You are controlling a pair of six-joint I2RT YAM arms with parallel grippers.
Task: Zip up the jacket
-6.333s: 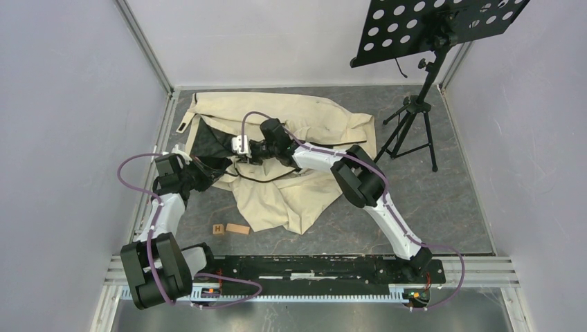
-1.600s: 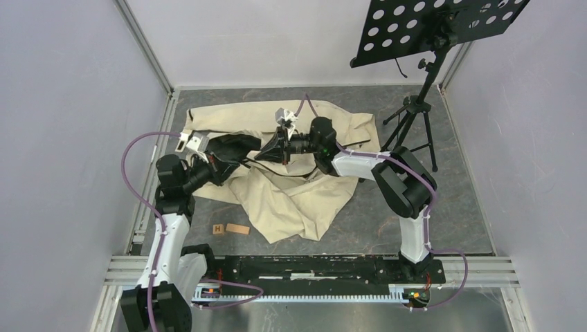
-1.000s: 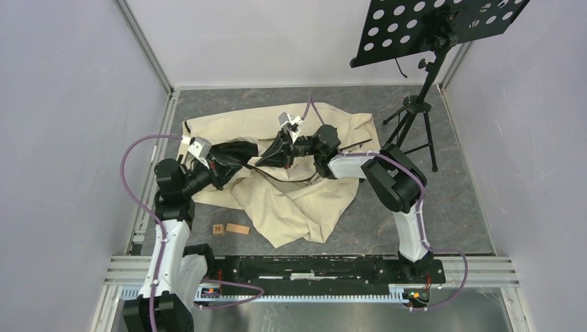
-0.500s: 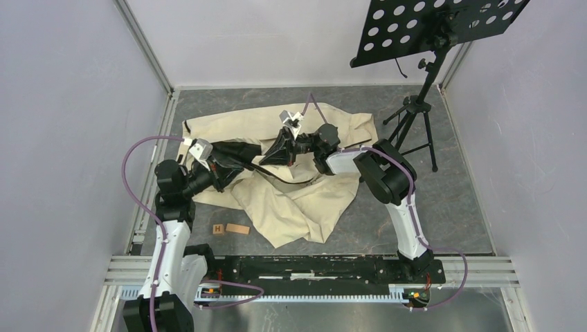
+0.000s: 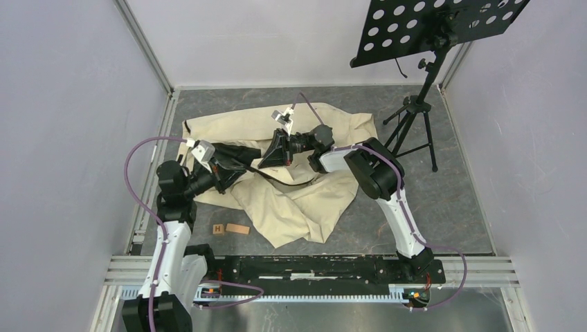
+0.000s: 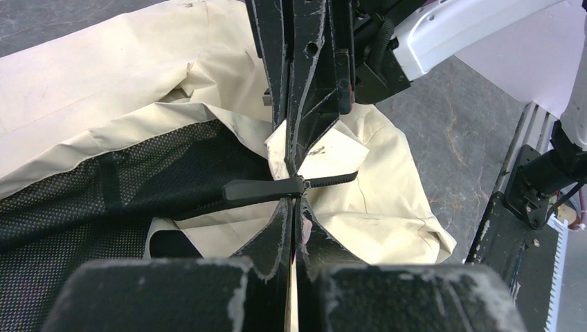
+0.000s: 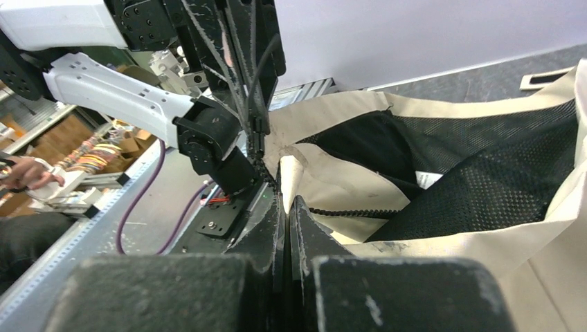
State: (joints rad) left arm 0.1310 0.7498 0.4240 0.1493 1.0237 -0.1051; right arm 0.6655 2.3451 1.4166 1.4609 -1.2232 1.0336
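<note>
Large cream fabric jacket (image 5: 291, 200) lay crumpled on the grey stone-pattern table (image 5: 450, 207), left of centre, front open, black mesh lining (image 6: 104, 200) showing. Zipper not closed.

Left gripper (image 6: 292, 211) was pinched narrow on the black zipper itself, right beside the long black zipper pull (image 6: 263, 188). Right gripper (image 7: 285, 199) was clamped on the cream edge by the toothed black zipper tape (image 6: 331, 180). Its fingertips faced the left's, nearly touching in the left wrist view. Couldn't tell whether the slider sat on both tooth rows or just one.

My read: the step was lining up the two front edges at the zipper's start.

To do it well:
- hold both edges taut and parallel
- no lining trapped in the teeth
- one arm anchors below the slider
- the other pulls straight along the tape, not upward

Slack fabric would probably jam it.
</note>
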